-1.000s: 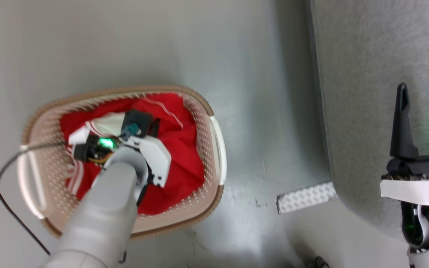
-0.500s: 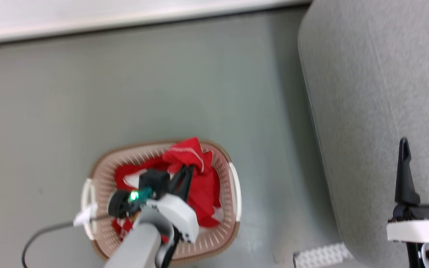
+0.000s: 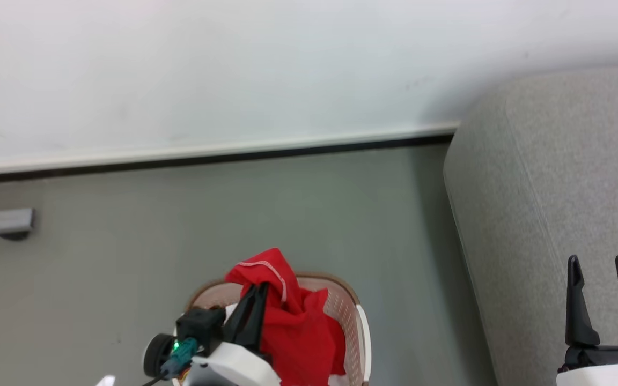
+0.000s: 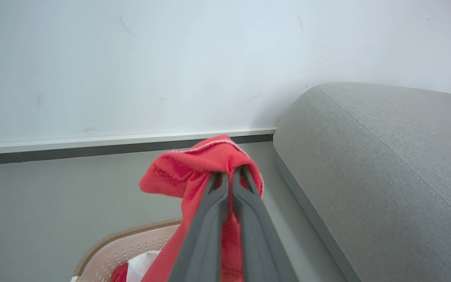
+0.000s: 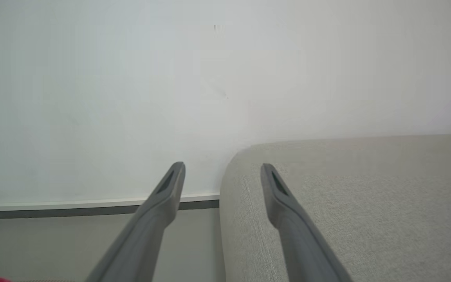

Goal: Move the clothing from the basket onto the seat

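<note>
Red fabric with white stitching along its edge, a garment (image 4: 188,176), is pinched tight between the closed fingers of my left gripper (image 4: 227,178). It hangs from the fingertips down into the cream basket (image 3: 341,300), which stands on the grey floor (image 3: 180,225) near the grey seat (image 3: 545,187) but apart from it. My right gripper (image 3: 597,262) hovers over the seat, fingers spread wide, holding nothing. A white wall (image 3: 234,69) rises behind.

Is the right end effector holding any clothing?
No, the right end effector stands open with nothing in it.
</note>
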Controlling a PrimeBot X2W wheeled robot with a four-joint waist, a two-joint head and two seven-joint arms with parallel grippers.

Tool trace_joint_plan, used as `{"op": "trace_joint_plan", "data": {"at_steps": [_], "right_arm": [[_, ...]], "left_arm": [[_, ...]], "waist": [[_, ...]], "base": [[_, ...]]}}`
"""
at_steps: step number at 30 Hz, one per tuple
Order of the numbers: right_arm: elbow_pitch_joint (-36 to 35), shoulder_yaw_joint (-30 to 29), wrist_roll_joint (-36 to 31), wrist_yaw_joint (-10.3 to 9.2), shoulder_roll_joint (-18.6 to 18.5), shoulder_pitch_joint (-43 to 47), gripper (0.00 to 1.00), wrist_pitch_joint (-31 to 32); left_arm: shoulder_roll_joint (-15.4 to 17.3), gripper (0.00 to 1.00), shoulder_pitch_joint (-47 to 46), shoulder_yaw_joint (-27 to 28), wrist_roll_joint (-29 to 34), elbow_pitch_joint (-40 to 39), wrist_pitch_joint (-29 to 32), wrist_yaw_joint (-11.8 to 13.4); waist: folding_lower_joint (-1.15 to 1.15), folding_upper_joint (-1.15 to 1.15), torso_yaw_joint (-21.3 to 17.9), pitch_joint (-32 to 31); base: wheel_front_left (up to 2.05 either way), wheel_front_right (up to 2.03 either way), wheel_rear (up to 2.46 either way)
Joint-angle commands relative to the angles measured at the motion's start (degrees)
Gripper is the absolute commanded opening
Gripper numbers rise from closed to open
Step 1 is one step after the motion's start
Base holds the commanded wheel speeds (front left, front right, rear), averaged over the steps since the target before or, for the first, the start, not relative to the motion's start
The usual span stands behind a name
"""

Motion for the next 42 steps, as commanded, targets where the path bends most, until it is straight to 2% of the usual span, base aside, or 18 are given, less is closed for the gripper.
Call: {"op": "trace_joint_plan", "data": {"at_steps": [1, 16, 29, 42], "right_arm": [[0.15, -0.03, -0.04, 0.00, 0.00, 0.91, 1.00, 0.06], [2.17, 3.04, -2.04, 0.00, 0.43, 4.67, 1.00, 0.06], [2.88, 2.90, -2.29, 0.00, 0.02, 5.89, 1.00, 0.06], [2.45, 3.87, -2.39, 0.00, -0.18, 5.26, 1.00, 0.06]], "left_arm": [[0.72, 0.00, 1.38, 0.76, 0.45, -0.85, -0.03, -0.19], [3.27, 0.00, 4.74, 5.99, 2.04, -5.24, -0.03, -1.59], [4.37, 0.00, 5.91, 8.14, 1.65, -5.30, -0.03, -1.13], [4.89, 0.00, 5.04, 7.49, 2.41, -7.67, -0.02, -1.34]], "waist": [[0.01, -0.01, 1.40, -3.89], [0.01, -0.01, 0.88, -11.60], [0.01, -0.01, 0.53, -12.45], [0.01, -0.01, 0.98, -12.48]], "base": [[0.00, 0.00, 0.00], [0.00, 0.00, 0.00], [0.00, 0.00, 0.00], [0.00, 0.00, 0.00]]}}
